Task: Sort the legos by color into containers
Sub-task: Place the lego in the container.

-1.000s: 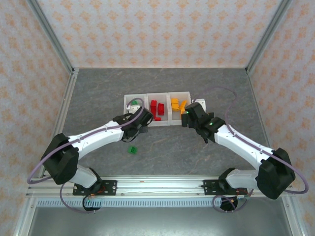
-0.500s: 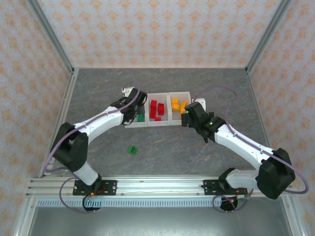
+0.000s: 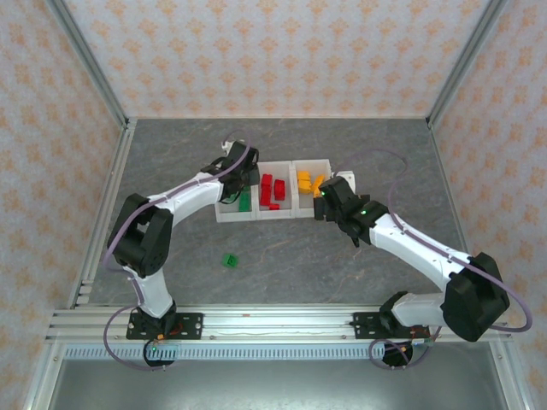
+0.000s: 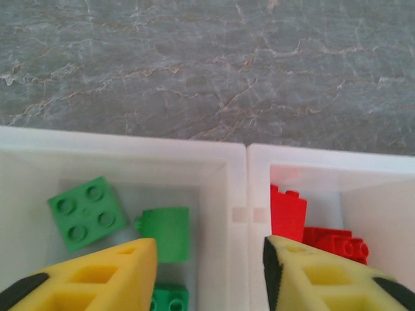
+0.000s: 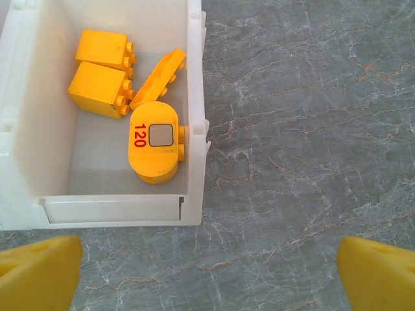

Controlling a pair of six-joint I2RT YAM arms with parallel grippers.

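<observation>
Three joined white containers stand in a row on a grey table. The left gripper hovers over the wall shared by the left bin and middle bin, fingers spread, pinching nothing. The left bin holds green legos, the middle bin red legos, and the right bin orange-yellow legos. The right gripper hangs just in front of the right bin, fingers spread wide, empty. One loose green lego lies well in front of the left bin.
</observation>
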